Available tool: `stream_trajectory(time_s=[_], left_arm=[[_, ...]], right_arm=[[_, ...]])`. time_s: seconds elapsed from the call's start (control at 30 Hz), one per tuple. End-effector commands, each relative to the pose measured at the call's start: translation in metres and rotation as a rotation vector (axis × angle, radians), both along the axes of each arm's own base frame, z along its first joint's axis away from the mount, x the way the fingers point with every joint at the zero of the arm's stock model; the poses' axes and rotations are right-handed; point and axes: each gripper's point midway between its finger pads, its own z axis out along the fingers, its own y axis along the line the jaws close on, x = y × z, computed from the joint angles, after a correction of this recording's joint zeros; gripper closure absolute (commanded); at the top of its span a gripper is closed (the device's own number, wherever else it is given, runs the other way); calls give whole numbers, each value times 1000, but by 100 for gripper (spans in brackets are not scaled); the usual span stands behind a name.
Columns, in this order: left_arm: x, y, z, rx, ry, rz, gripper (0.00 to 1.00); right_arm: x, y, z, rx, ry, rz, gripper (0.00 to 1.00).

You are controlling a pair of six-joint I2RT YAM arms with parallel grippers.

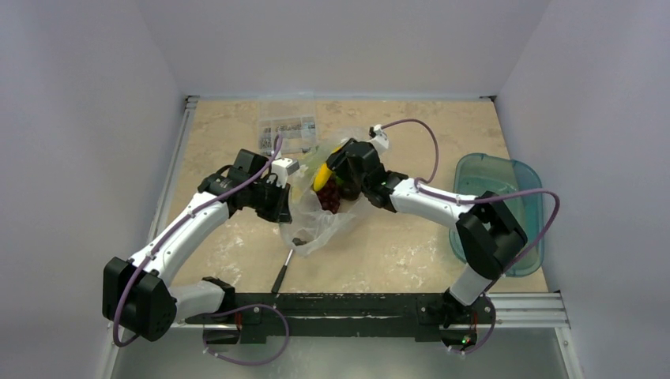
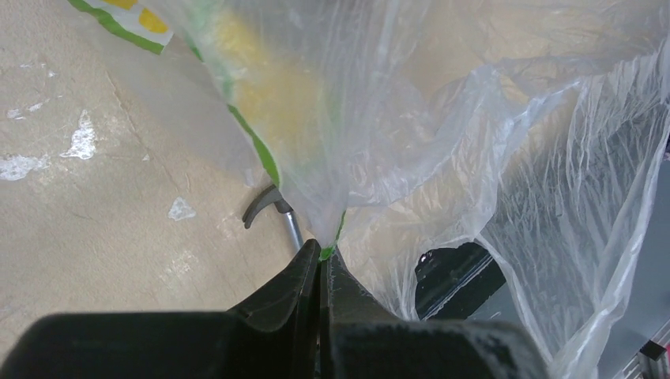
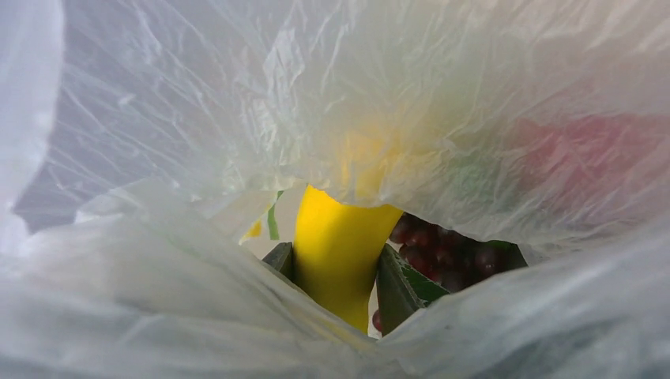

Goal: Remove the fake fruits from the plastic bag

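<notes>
1. Top external view: the plastic bag (image 1: 316, 229) lies mid-way across the surface (image 1: 395, 253), between both arms, with fruit inside.
2. Left wrist view: the left fingers (image 2: 296, 284) are pressed together, pinching the bag's film edge. Risk: the thin film may slip free or tear under a hard pull.
3. Right wrist view: the right fingers (image 3: 399, 288), inside the bag, clamp the yellow banana (image 3: 340, 253); dark grapes (image 3: 442, 253) lie just right of it. Risk: the glossy banana slides out, or the film snags and the bag drags along.

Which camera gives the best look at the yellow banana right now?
The right wrist view: the banana sits centre, bare, between the fingers of the right hand. The top view shows only a yellow sliver beside that hand; the left wrist view at most a yellow blur through the plastic bag.
</notes>
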Motion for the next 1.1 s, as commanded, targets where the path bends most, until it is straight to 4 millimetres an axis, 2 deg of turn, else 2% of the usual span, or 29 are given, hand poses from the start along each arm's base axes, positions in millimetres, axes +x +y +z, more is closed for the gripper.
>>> stream_trajectory(time_s=[0.0,0.13,0.27,0.53,0.67,0.9,1.07], left_arm=[[6,-1,8,1,-68,-19,100],[6,-1,6,5,-57,-20,100],[7,0,6,10,-60,-16,100],[8,1,6,19,-64,-12,100],[7,3,2,29,-57,-7,100],[10,7,3,47,-72,10,100],[11,8,4,50,-78,17,100]], right_arm=[[-11,4,26,145,6,105,97],[-20,7,37,207,12,181,98],[-32,20,47,225,11,298,99],[-67,36,45,203,-5,493,100],[-86,42,52,185,-62,588,100],[-115,45,70,190,-153,739,100],[-133,37,89,154,-256,818,100]])
